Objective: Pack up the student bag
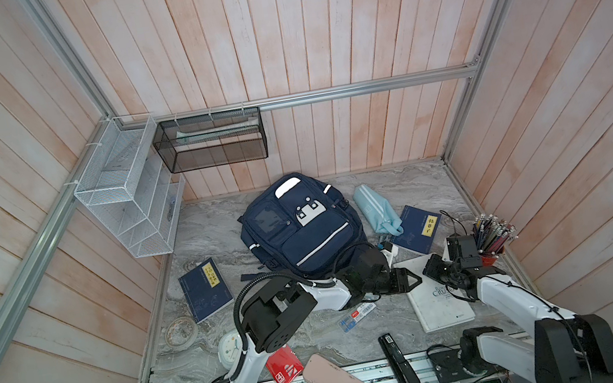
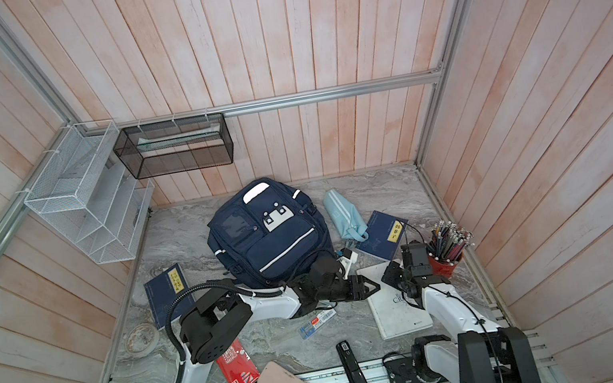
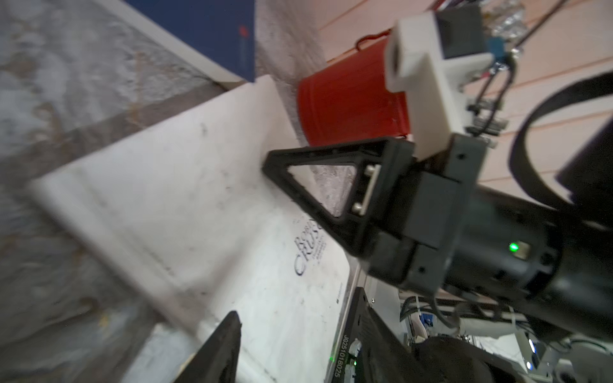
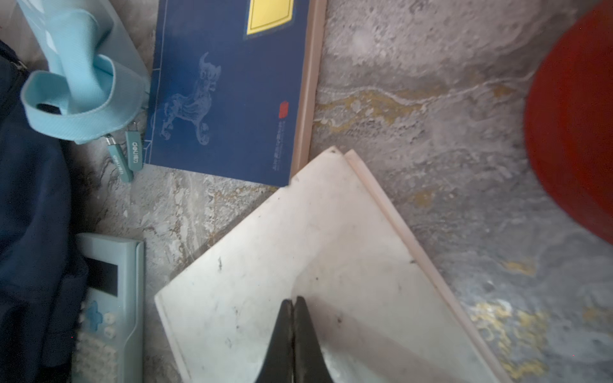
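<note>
At the rear centre of the bench (image 1: 238, 347), the student bag (image 1: 302, 227) lies flat with its front pockets and white patches facing up. Both top views show it there (image 2: 271, 240). Its near end is covered by the left arm, which extends across in front of it toward the right side.

Left gripper (image 1: 410, 280): positioned at the far end of the white book (image 1: 437, 305), which lies flat on the right front of the bench. The left wrist view shows the jaws standing apart, with the book cover (image 3: 199, 199) visible between them. Contact with the book cannot be determined.

Right gripper (image 1: 433, 268): positioned at the same end of the book, just beside the left gripper and facing it. The right wrist view shows the jaws pressed together, tips down at the white cover (image 4: 315, 248).

Surrounding items:
- A light-blue pouch (image 1: 377, 210) lies just right of the bag.
- A navy book with yellow label (image 1: 419, 230) lies beside the pouch's strap end; its near corner meets the far corner of the white book.
- A red pot (image 1: 491, 258) full of pencils stands just right of the right gripper.
- A light-blue calculator (image 4: 109, 315) lies against the bag.
- A second navy book (image 1: 205, 289) lies left of the bag.
- A pink case (image 1: 336, 381) and a black stapler (image 1: 399, 366) lie at the near edge.
</note>
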Tool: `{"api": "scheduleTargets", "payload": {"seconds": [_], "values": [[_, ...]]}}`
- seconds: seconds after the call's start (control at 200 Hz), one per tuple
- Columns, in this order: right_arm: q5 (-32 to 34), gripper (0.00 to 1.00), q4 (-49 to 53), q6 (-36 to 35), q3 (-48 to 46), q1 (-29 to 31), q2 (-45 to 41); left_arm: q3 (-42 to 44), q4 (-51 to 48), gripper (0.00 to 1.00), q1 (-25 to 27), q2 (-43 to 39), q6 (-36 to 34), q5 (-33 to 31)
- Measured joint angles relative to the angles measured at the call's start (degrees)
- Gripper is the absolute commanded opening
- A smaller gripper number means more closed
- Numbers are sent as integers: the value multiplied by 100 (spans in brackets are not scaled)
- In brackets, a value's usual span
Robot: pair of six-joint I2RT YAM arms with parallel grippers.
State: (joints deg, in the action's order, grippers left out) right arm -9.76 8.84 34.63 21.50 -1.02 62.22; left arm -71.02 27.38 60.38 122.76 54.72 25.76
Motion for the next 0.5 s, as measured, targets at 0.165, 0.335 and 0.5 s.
{"api": "scheduleTargets", "payload": {"seconds": [0.165,0.335,0.5], "values": [[-170,26,31,-35,26,2,15,-39,-396,61,42,0,-11,-380],[199,60,667,24,413,136,15,-48,-1102,60,59,-105,-291,-994],[586,81,804,66,693,136,304,-111,-1438,62,181,-232,-481,-1283]]}}
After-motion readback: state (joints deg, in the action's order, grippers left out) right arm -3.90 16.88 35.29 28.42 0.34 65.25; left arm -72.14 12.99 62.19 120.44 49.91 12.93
